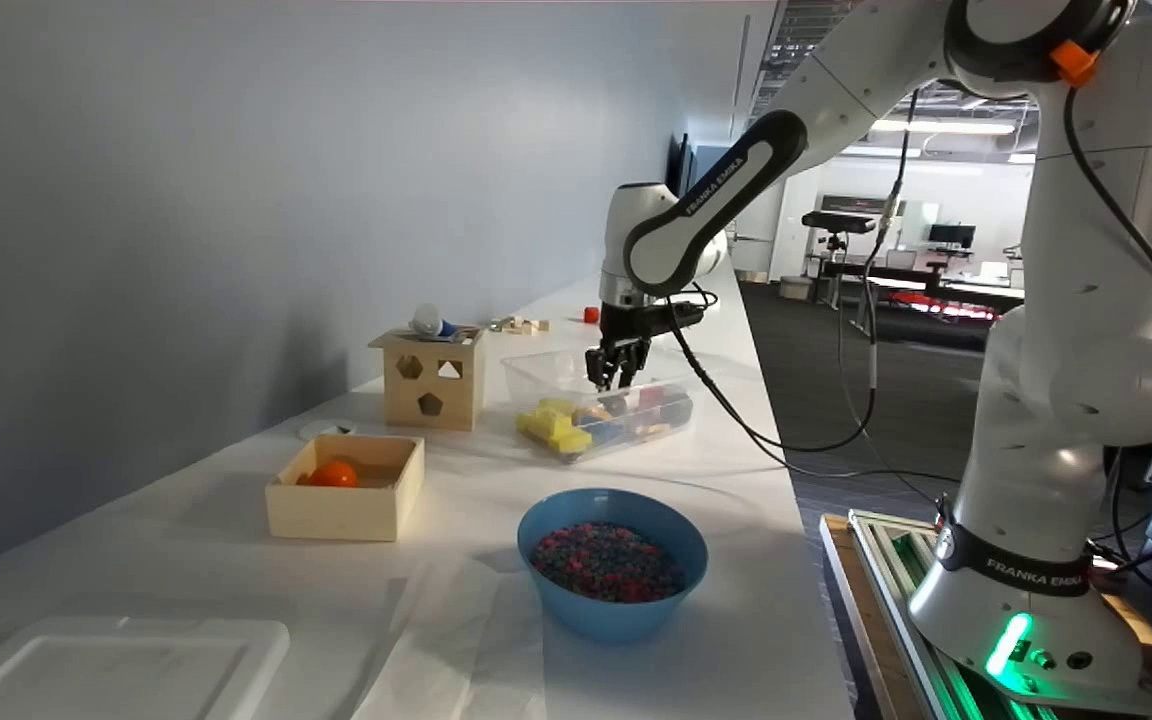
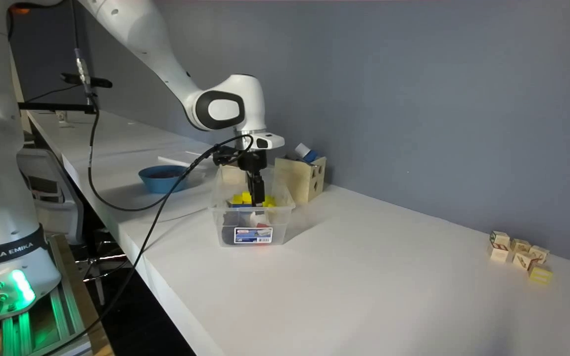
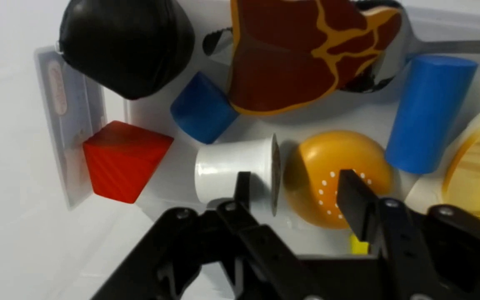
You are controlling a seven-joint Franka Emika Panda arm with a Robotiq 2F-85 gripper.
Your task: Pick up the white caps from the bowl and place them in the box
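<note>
The box, a light-wood cube with shaped holes (image 1: 433,385), stands by the wall and also shows in an exterior view (image 2: 301,180). A white and blue object (image 1: 429,322) lies on its top. A small whitish round dish (image 1: 326,428) shows partly behind the low tan box; its contents cannot be made out. My gripper (image 3: 294,181) points down into the clear plastic bin (image 2: 277,225), open and empty. Its left finger is over a white cup (image 3: 219,171) lying on its side; its right finger is over an orange bun (image 3: 336,166). No white caps can be made out.
The bin also holds yellow pieces (image 1: 553,427), a red block (image 3: 125,162), a blue cylinder (image 3: 429,114) and a toy steak (image 3: 281,62). A low tan box (image 1: 336,510) with orange items, a blue bowl (image 1: 606,620), a white lid (image 1: 116,660) and letter blocks (image 2: 525,254) stand around.
</note>
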